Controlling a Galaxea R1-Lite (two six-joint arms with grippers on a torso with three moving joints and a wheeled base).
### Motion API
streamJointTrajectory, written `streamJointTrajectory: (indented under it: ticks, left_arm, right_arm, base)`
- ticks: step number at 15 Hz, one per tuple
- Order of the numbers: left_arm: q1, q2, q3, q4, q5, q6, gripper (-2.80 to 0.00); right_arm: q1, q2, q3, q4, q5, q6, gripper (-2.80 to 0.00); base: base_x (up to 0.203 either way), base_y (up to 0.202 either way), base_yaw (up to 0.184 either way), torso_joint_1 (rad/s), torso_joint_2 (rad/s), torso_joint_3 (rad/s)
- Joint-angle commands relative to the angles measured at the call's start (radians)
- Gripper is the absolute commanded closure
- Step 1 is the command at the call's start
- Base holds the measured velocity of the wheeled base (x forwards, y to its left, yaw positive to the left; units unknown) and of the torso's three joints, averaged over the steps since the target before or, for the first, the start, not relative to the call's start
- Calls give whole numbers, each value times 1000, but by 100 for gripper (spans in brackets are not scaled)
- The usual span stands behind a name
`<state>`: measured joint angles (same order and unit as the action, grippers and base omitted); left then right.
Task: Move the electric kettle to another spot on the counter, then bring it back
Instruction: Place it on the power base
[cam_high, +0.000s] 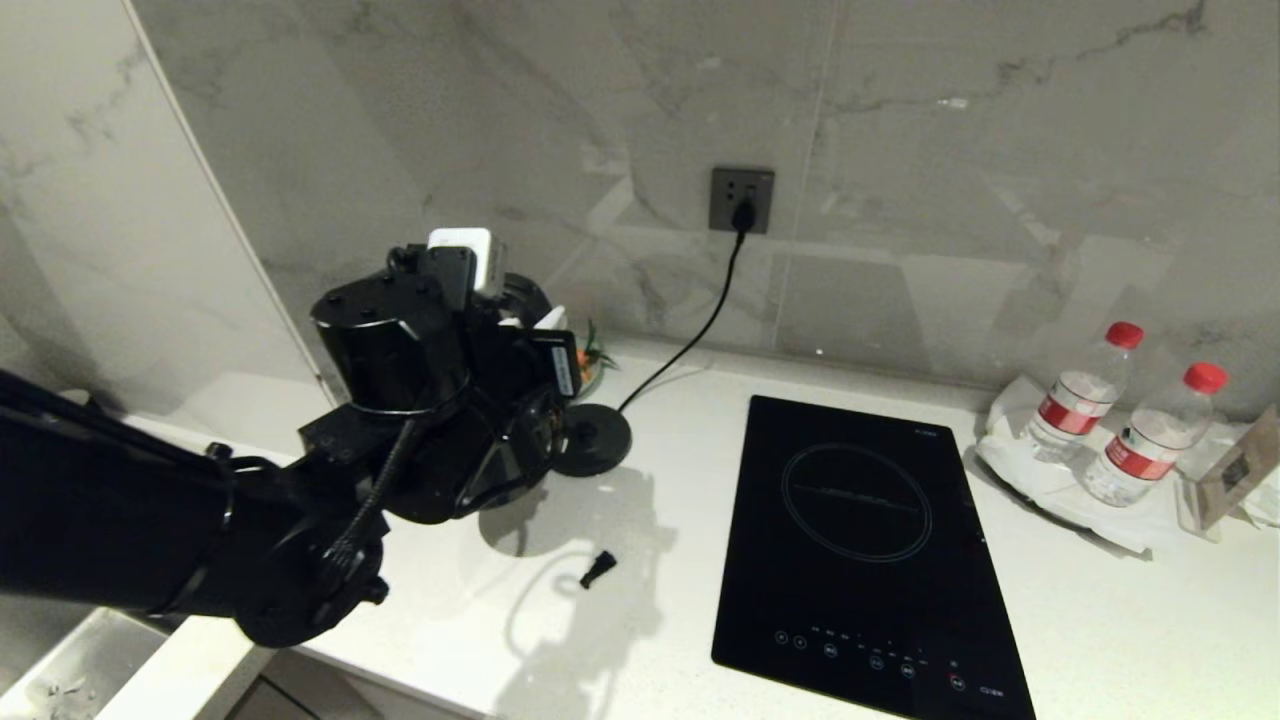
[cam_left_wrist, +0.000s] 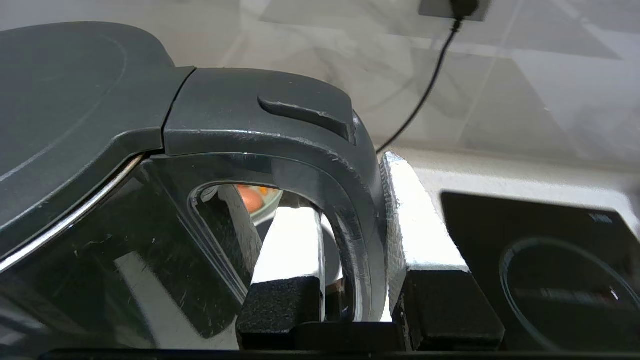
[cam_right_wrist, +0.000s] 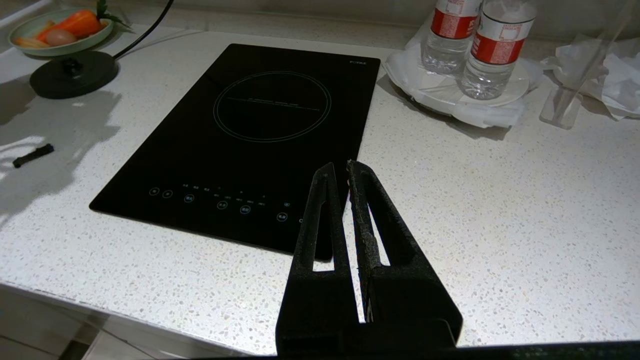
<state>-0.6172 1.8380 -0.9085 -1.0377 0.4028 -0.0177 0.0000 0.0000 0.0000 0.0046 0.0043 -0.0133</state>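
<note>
The electric kettle (cam_left_wrist: 75, 115) fills the left wrist view, with its flat dark lid and loop handle (cam_left_wrist: 300, 130) close up. My left gripper (cam_left_wrist: 350, 200) is shut on that handle: one finger reaches through the loop and the other presses its outer side. In the head view my left arm (cam_high: 390, 370) covers most of the kettle (cam_high: 528, 296), which is at the counter's (cam_high: 1100, 620) back left, just left of its empty base disc (cam_high: 592, 440). Whether its bottom touches the counter is hidden. My right gripper (cam_right_wrist: 339, 167) hangs shut and empty over the counter's front edge.
A black induction hob (cam_high: 860, 540) lies mid-counter. A cord runs from the disc to the wall socket (cam_high: 741, 199). Two water bottles (cam_high: 1085, 395) stand on a plate at the back right. A small black piece (cam_high: 597, 568) lies near the front. A bowl of vegetables (cam_right_wrist: 60, 30) is behind the disc.
</note>
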Motion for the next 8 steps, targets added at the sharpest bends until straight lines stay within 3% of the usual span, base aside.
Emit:
streamJointTrajectory:
  ticks: [1, 8]
  left_arm:
    - [-8, 156, -106, -5, 12, -1, 0]
    - [-24, 378, -441, 62, 70, 3, 0]
  right_arm:
    - [0, 0, 0, 0, 0, -1, 0]
    - [0, 0, 0, 0, 0, -1, 0]
  base:
    - [0, 0, 0, 0, 0, 0]
    - [0, 0, 0, 0, 0, 0]
